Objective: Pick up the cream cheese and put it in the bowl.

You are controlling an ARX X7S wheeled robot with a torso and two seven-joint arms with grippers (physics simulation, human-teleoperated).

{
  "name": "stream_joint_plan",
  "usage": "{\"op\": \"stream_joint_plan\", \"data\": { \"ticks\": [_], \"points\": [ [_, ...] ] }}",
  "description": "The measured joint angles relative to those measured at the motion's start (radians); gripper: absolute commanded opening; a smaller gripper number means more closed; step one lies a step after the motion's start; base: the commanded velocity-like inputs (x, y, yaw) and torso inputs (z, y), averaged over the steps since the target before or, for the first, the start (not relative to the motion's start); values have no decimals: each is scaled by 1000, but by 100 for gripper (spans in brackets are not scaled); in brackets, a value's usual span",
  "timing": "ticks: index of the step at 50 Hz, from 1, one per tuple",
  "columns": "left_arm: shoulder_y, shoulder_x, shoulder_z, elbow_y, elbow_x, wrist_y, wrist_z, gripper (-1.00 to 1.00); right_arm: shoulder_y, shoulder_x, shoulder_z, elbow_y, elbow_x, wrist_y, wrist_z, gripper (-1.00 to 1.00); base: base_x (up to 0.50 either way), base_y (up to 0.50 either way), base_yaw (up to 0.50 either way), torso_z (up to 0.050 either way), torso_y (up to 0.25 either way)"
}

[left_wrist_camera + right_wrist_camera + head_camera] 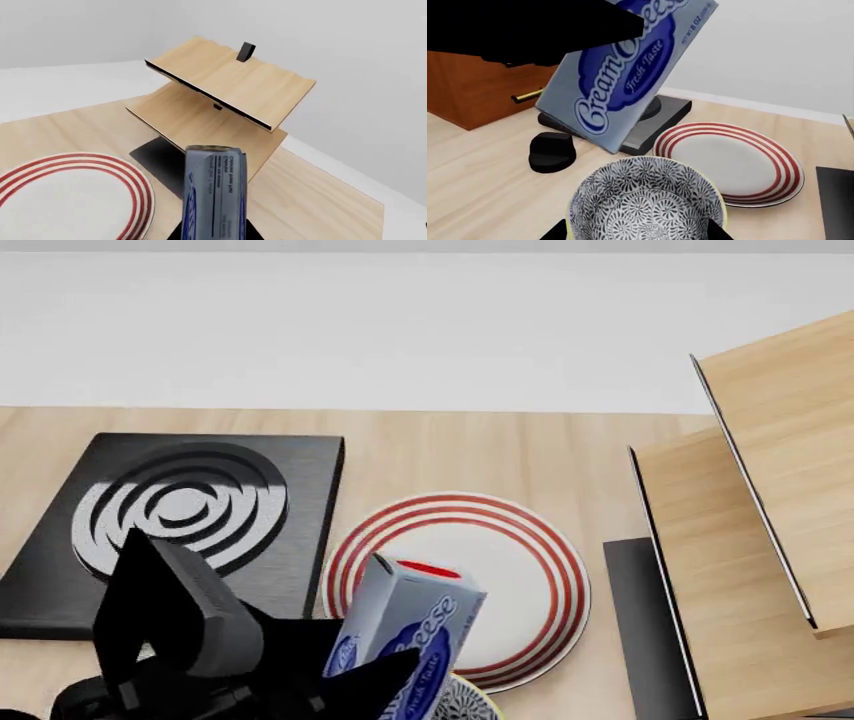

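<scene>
My left gripper (217, 236) is shut on the cream cheese (215, 192), a silver-grey box with blue print, gripped by its two long sides. In the head view the box (407, 625) stands tilted, red oval end up, over the front edge of the red-ringed plate, with the left gripper (358, 680) below it. The right wrist view shows the box (627, 75) hanging above and just behind the bowl (644, 200), clear of its rim. Only a sliver of the patterned bowl (467, 702) shows in the head view. My right gripper (635, 232) is open, its fingertips showing on either side of the bowl.
A white plate with red rings (501, 575) lies beside the bowl. A black burner plate (187, 510) sits to the left, with a black knob (552, 152) near it. A tilted wooden two-tier shelf (761, 520) stands at the right on a dark mat (647, 630). A wooden cabinet (467, 90) stands at the far left.
</scene>
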Motion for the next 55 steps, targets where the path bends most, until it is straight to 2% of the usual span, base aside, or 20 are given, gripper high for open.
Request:
{"op": "stream_joint_plan", "data": {
  "ticks": [18,29,55],
  "points": [
    [96,-3,146,41,233,193,86,-100,-13,1,-3,13,-10,-23,-9,100,0,0,0,0,1],
    [115,-8,199,31,312,276,134,-100,-26,4,-3,23,-18,-46,-18,100,0,0,0,0,0],
    [138,-4,319,-142,495,453,219,-100,-47,15,4,27,-26,-82,-25,100,0,0,0,0,0]
  ]
}}
